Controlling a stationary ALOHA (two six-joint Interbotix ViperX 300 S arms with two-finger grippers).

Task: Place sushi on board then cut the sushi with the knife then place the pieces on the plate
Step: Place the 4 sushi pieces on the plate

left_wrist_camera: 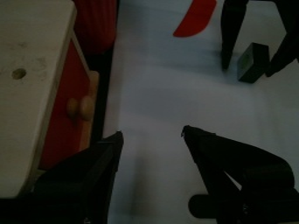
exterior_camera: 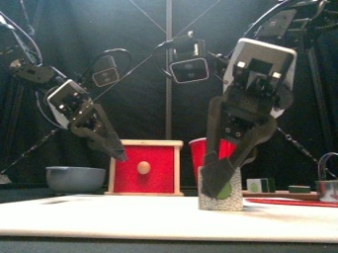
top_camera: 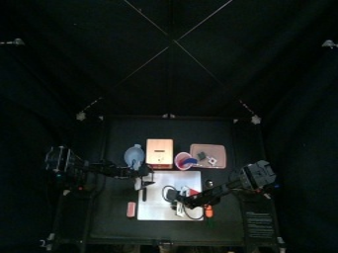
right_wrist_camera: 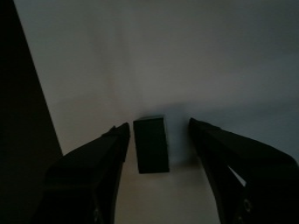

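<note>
One dark green sushi block (right_wrist_camera: 149, 145) stands upright on the white cutting board (top_camera: 161, 179). My right gripper (right_wrist_camera: 155, 127) straddles it, open, with a thin gap on each side. The front view shows the same sushi block (exterior_camera: 227, 199) low between the right gripper (exterior_camera: 222, 190) fingers. My left gripper (left_wrist_camera: 152, 133) hovers open over the board's left part, holding nothing; from there the sushi block (left_wrist_camera: 251, 66) shows beyond it. A red knife (left_wrist_camera: 197, 16) lies farther along the board. The pink tray (top_camera: 208, 153) sits at the back right.
The wooden box (top_camera: 161, 152) with its red drawer (exterior_camera: 145, 166) stands behind the board. A blue-grey bowl (top_camera: 136, 155) is to its left, a red cup (exterior_camera: 203, 156) to its right. A small red thing (top_camera: 132, 209) lies left of the board's front.
</note>
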